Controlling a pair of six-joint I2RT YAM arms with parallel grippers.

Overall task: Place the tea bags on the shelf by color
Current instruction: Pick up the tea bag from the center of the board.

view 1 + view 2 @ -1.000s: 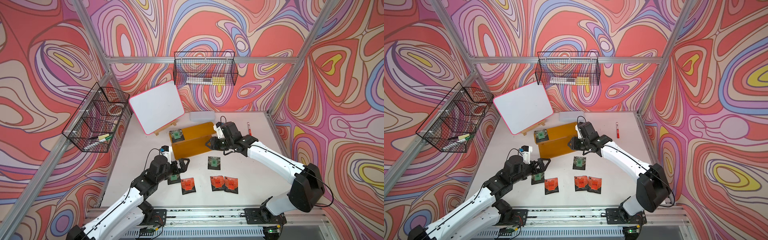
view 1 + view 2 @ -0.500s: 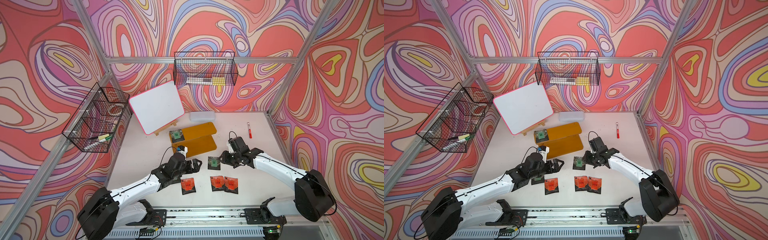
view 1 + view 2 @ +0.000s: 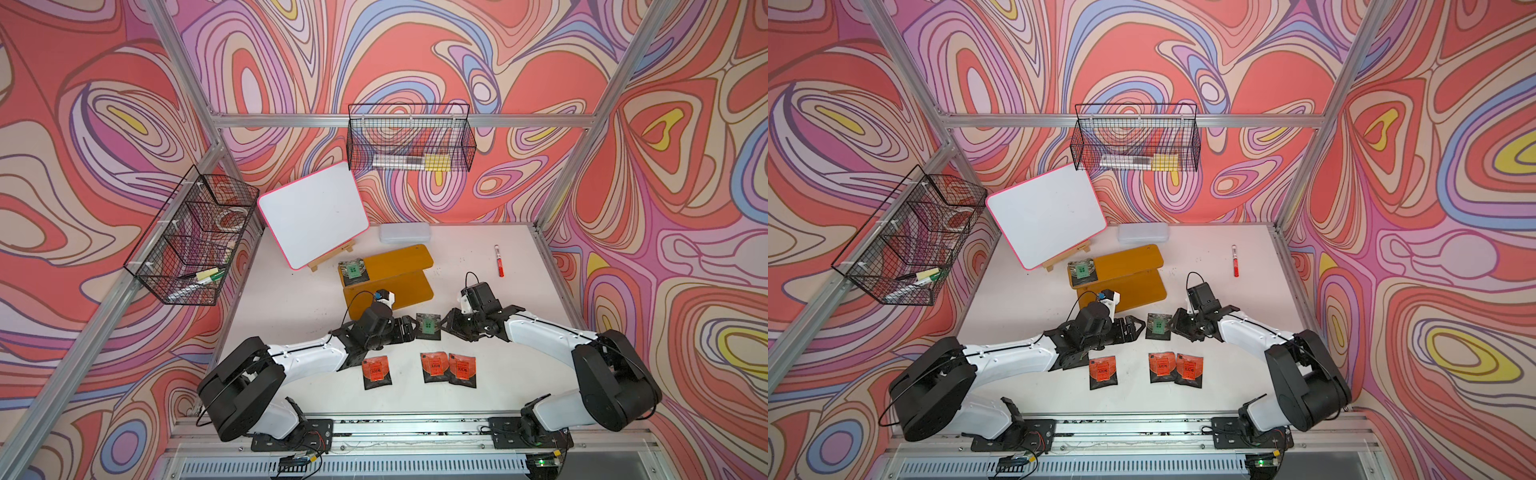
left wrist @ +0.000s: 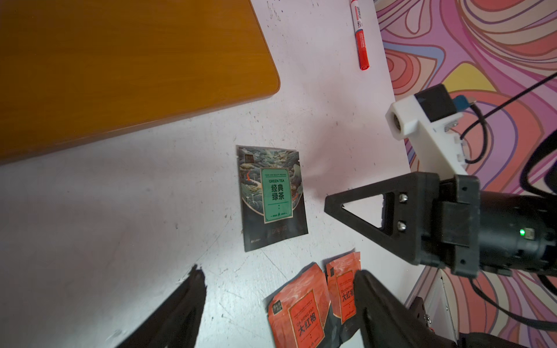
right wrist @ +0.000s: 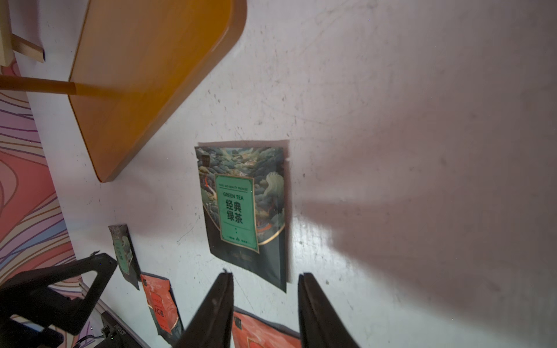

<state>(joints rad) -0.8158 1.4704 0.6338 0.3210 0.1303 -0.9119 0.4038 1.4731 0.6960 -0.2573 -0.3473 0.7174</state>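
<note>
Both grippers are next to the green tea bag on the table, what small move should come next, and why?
Probably the left gripper should ease down onto the near edge of the green tea bag and close. Its jaws stand open and empty right at that edge, and the bag lies flat. A second green tea bag already sits on the shelf's far board.

Left arm (image 3: pixel 307 358) and right arm (image 3: pixel 544 336) are hanging low, extended inward; left gripper (image 3: pixel 413 329) is showing wide, empty jaws, right gripper (image 3: pixel 444 327) narrowly parted, empty jaws.
</note>
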